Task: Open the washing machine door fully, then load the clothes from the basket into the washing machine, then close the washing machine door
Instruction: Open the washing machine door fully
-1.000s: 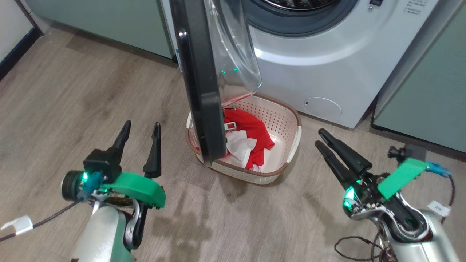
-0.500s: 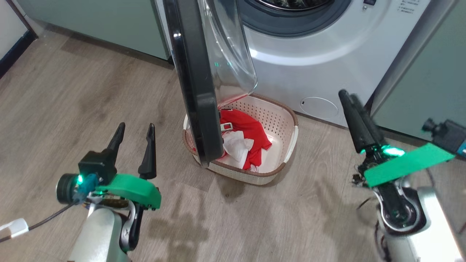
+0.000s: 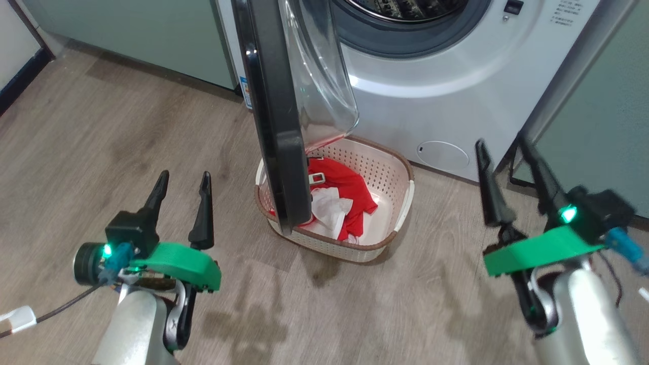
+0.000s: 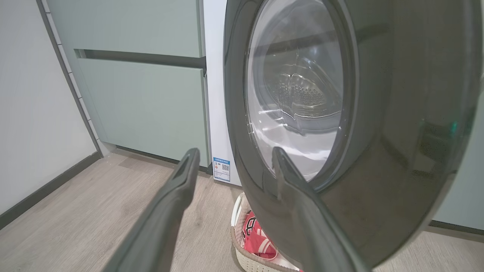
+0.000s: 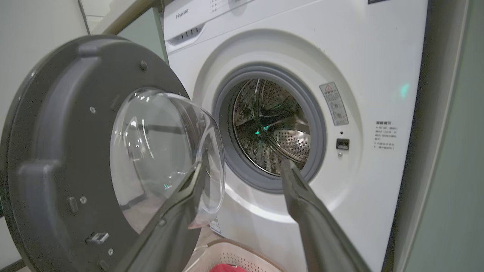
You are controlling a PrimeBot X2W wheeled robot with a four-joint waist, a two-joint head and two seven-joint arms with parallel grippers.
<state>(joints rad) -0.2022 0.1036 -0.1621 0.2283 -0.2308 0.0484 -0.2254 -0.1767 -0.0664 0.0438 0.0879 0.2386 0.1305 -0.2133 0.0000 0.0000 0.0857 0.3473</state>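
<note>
The washing machine [image 3: 446, 96] stands at the top of the head view with its black round door [image 3: 274, 116] swung out, edge-on toward me, over the basket [image 3: 400, 203]. The cream basket sits on the floor below the door and holds the red clothes [image 3: 350, 190] with a white cloth. My left gripper [image 3: 183, 182] is open, low at left, short of the door. My right gripper [image 3: 502, 147] is open at right, fingers pointing at the machine front. The right wrist view shows the door's [image 5: 56, 151] inner side with its glass bowl and the steel drum [image 5: 272, 126].
Pale green cabinets [image 3: 142, 35] flank the washer on the left, and another cabinet [image 3: 603, 116] stands close to my right gripper. Wooden floor [image 3: 111, 137] spreads wide at left. A dark skirting and white wall [image 4: 34, 113] lie far left.
My right gripper has swung up and right, turning from lying sideways near the basket to pointing at the machine front. The left gripper stays put; the head camera shifted slightly.
</note>
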